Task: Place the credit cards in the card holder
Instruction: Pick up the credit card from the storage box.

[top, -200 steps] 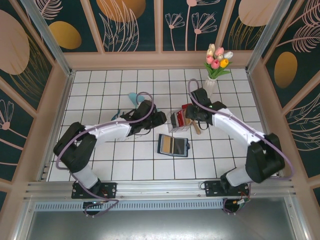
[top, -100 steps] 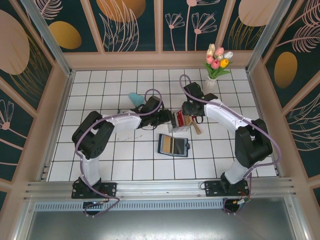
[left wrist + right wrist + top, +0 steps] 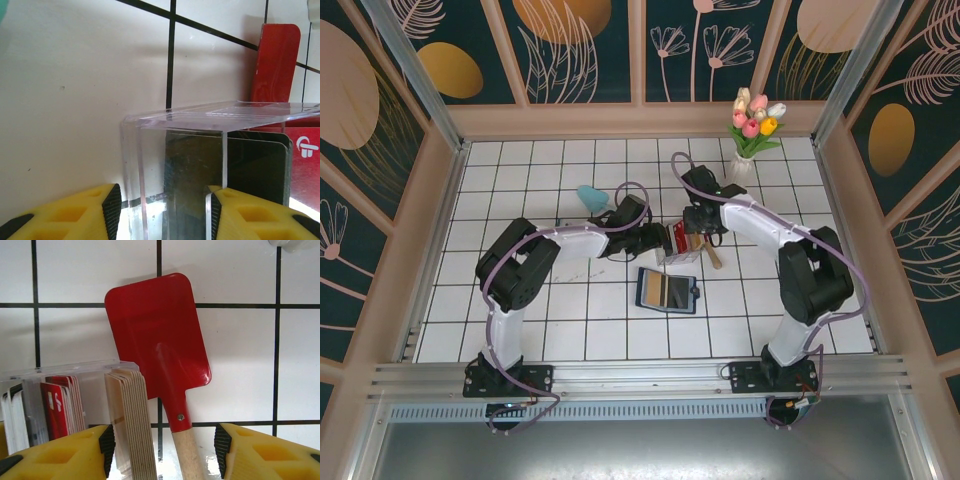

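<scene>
The credit cards (image 3: 125,420) are stood on edge in the clear rack (image 3: 180,117), with a gold-tan stack at its end and red and black ones further in. The card holder (image 3: 666,290) is laid flat just nearside of the rack. The cards are judged light, stiff and slick, best pinched across both faces at an exposed top edge. The right gripper (image 3: 162,440) is held open around the tan stack and the shovel (image 3: 157,335) handle beside the rack. The left gripper (image 3: 162,200) is set astride the rack's end with its 2 fingers apart. Whether it is clamped cannot be told.
</scene>
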Controlling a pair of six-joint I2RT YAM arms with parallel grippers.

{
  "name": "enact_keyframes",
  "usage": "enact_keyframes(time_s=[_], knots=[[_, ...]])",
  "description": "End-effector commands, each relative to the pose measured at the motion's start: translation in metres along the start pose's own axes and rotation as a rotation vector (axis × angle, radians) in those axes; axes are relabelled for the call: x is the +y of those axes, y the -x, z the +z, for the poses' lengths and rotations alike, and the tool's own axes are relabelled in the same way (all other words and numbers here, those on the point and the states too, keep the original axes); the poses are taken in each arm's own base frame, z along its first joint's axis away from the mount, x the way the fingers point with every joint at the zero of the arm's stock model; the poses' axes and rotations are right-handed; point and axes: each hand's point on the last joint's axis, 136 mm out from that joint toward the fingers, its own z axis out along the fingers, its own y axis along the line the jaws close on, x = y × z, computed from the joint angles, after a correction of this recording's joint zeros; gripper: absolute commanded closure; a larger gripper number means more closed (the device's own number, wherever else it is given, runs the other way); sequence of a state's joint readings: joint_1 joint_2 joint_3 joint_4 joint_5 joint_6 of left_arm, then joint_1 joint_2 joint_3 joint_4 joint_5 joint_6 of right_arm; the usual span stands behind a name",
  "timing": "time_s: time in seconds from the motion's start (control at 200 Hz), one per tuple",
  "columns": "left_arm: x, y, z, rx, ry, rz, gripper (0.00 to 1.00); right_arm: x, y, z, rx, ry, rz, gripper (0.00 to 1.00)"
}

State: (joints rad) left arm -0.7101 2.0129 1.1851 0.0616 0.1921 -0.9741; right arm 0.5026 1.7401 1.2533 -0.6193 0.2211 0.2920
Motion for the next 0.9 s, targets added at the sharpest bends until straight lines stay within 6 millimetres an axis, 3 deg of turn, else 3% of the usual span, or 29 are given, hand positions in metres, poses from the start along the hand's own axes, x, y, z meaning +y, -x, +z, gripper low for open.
enact_keyframes(time_s=[0.0,0.165,0.57,0.681,0.896], knots=[[0.024,-0.009,0.003,0.021,0.066,-0.019,0.52,-0.004,-0.004,0.006,0.029,-0.067,-0.060,0.42],[0.028,-0.010,0.004,0.018,0.081,-0.021,0.53,-0.008,-0.004,0.008,0.033,-0.124,-0.090,0.41],[0.033,-0.011,0.000,0.011,0.099,-0.018,0.56,-0.013,0.010,-0.015,-0.015,-0.162,-0.102,0.47],[0.034,-0.011,0.000,0.012,0.098,-0.019,0.56,-0.007,0.009,-0.016,-0.009,-0.126,-0.104,0.51],[0.032,-0.011,-0.001,0.013,0.093,-0.018,0.56,-0.005,0.010,-0.015,-0.010,-0.115,-0.098,0.67]])
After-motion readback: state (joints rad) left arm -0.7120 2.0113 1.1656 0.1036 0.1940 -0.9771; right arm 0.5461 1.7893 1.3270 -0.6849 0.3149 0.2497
